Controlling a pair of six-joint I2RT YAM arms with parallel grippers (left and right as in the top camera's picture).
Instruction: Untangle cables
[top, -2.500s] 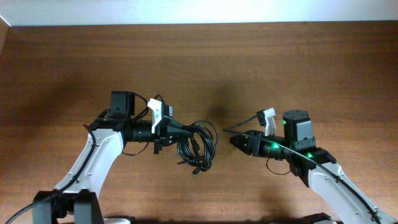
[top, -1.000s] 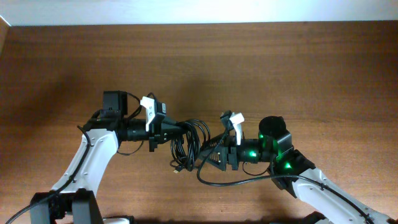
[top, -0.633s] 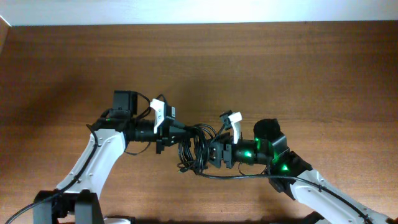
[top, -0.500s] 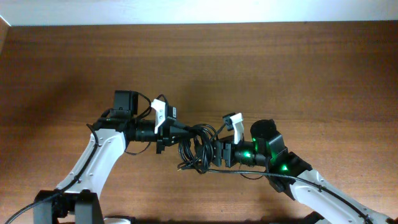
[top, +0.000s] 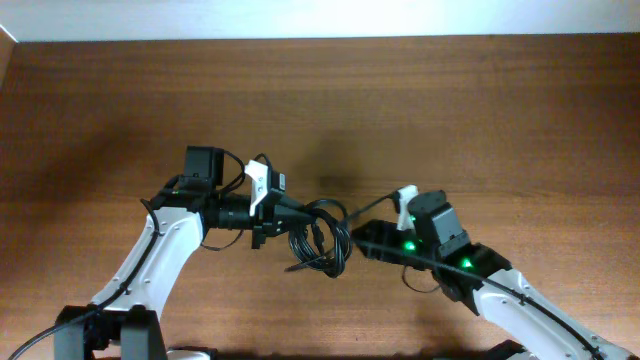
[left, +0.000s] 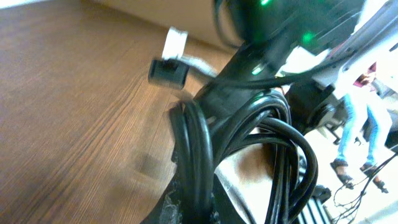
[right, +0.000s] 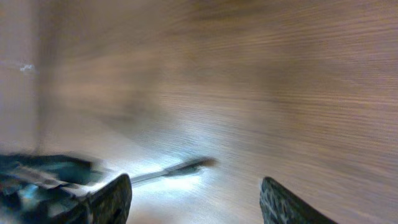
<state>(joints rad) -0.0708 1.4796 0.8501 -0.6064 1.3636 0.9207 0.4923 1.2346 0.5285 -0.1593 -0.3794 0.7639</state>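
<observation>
**A:** Pulled back to its own side since half a second ago: right jaws (top: 360, 237), now just beside the cables (top: 322, 238) and no longer in among them. The bundle hasn't shifted.

**B:** Left jaws (top: 283, 212)?

**A:** Pressed together on the near edge of the bundle. The loops hang out past the tips toward the middle of the table (top: 450, 100).

**B:** Materials?

**A:** Cables are thin, round, glossy black rubbery cords in several overlapping oval loops. The left wrist view shows them stacked tight. The right gripper's blocky black camera (left: 168, 71) with its pale mount shows above the loops. The table is brown wood with fine straight grain.

**B:** Are the right jaws holding anything?

**A:** No, they're spread, with both fingers (right: 283, 202) wide apart and bare wood between. That view is blurred. A thin dark strand (right: 180, 167) lies ahead of the gap, probably a cable end, not touching either finger. Overhead, the right arm's own camera cable runs up past the right jaws.
</observation>
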